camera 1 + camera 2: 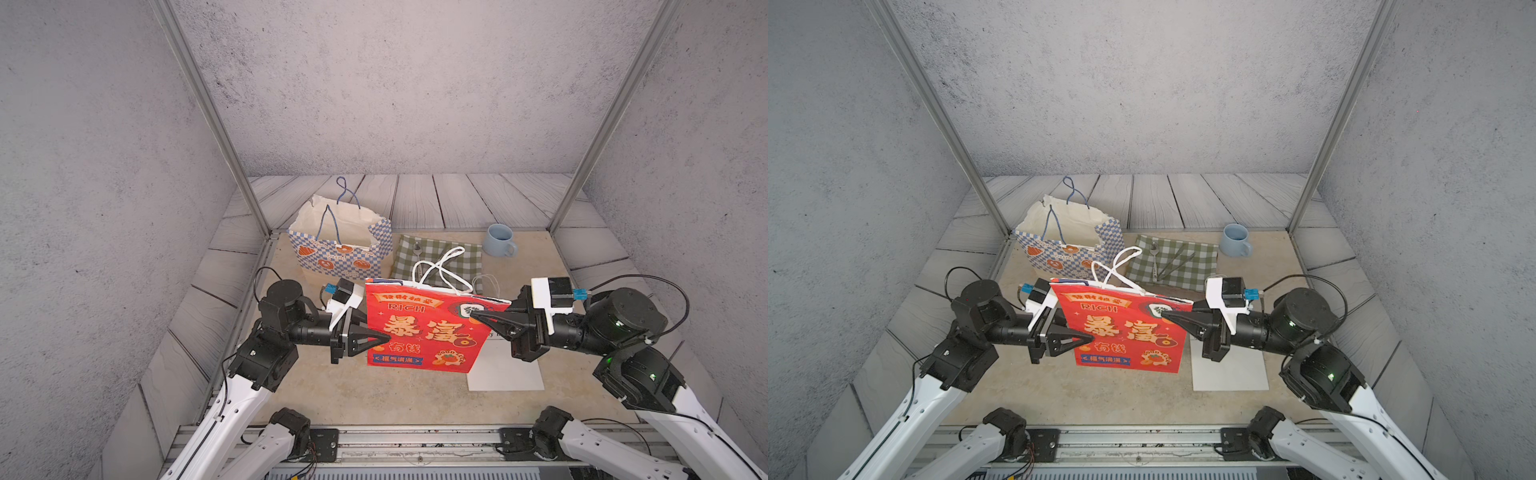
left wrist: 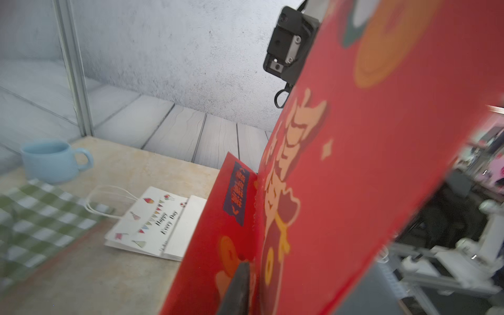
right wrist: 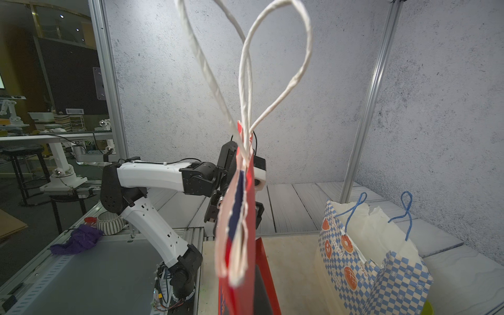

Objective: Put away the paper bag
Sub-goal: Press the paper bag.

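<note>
Grey walls (image 1: 395,83) and pale planks (image 1: 457,199) enclose a beige table (image 1: 353,395) holding a checked bag (image 1: 345,249), cloth (image 1: 432,253) and mug (image 1: 498,241). The red bag (image 1: 424,328) is upright mid-table, its top corner pinched by the right gripper (image 1: 472,314). The left gripper (image 1: 387,337) meets its opposite edge; whether it grips, I cannot tell.

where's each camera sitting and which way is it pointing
top views: high over the robot's base, tilted down onto the table; left arm and right arm flank the red paper bag
left wrist: on the left arm, looking past one of its fingers along the bag toward the blue mug
right wrist: on the right arm, facing the bag's white handles and the left arm beyond
shared: all show the red paper bag
</note>
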### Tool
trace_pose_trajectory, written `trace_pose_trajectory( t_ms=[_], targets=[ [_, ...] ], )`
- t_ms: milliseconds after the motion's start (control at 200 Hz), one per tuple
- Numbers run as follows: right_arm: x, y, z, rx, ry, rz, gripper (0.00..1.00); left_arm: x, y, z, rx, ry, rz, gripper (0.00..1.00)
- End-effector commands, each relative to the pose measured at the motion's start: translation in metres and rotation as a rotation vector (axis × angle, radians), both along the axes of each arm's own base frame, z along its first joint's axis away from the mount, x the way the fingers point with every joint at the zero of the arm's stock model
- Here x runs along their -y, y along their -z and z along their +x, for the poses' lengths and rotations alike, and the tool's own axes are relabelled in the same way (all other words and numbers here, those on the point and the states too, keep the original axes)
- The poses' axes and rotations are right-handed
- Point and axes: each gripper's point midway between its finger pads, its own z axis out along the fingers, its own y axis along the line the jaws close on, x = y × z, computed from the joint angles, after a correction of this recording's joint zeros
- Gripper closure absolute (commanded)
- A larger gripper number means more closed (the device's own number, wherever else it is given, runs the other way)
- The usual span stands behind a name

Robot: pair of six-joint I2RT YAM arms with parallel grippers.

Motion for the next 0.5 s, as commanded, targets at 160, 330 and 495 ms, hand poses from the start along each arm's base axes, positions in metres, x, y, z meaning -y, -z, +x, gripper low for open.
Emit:
trace_pose_trajectory(
  t_ms=[160,330,495],
  targets=[
    [-0.001,-0.001,0.002,-0.018,0.003,0.011,1.0,-0.005,-0.044,0.0,0.133,-0.073,-0.085,0.3],
    [-0.009,0.013,-0.002,-0.06,-0.058,-0.03,1.0,-0.01,-0.072,0.007,0.251,-0.161,-0.13,0.3],
    [-0.013,0.019,0.002,-0.072,-0.063,-0.046,1.0,-0.007,-0.094,-0.004,0.231,-0.072,-0.172,0.35]
  ],
)
